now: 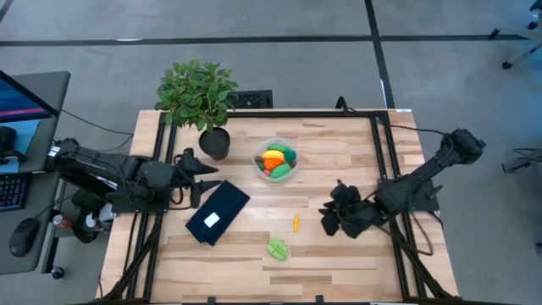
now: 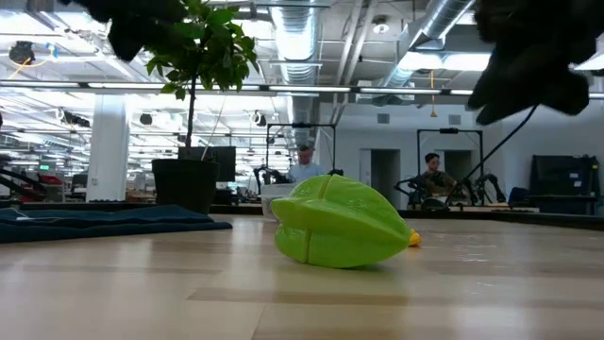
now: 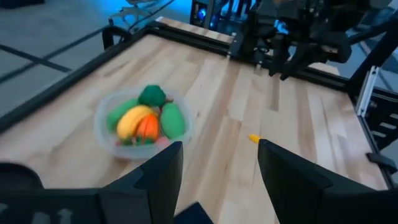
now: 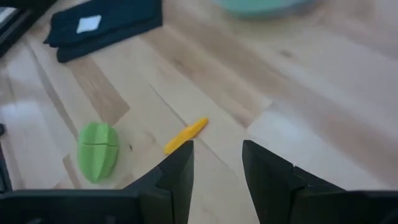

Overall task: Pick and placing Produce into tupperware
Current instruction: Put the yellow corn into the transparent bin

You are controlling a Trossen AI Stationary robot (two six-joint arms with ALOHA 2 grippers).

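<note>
The right end effector (image 1: 332, 219) hangs over the right half of the table (image 1: 339, 263), its fingers (image 4: 177, 171) parted with nothing between them; the small orange-yellow piece (image 1: 296, 223) lies on the wood just beside it, toward the table's middle, and the ridged green fruit (image 1: 278, 249) lies a little farther off, nearer the front edge. The left end effector (image 1: 201, 180) waits at the left side, by the dark flat rectangle (image 1: 218, 213), also open and empty, well apart from both loose pieces. The tupperware (image 1: 277, 161) stands near the table's middle, beside the potted plant (image 1: 200, 95), between the two arms. Two pieces lie loose; the container holds several, of which a yellow one, an orange one and two green ones can be told in the left wrist view. The low view shows the green fruit (image 2: 340, 223) large, with only a tip of the orange-yellow piece peeping from behind it, and two people in the room beyond; the right wrist view shows both loose pieces apart from one another.
</note>
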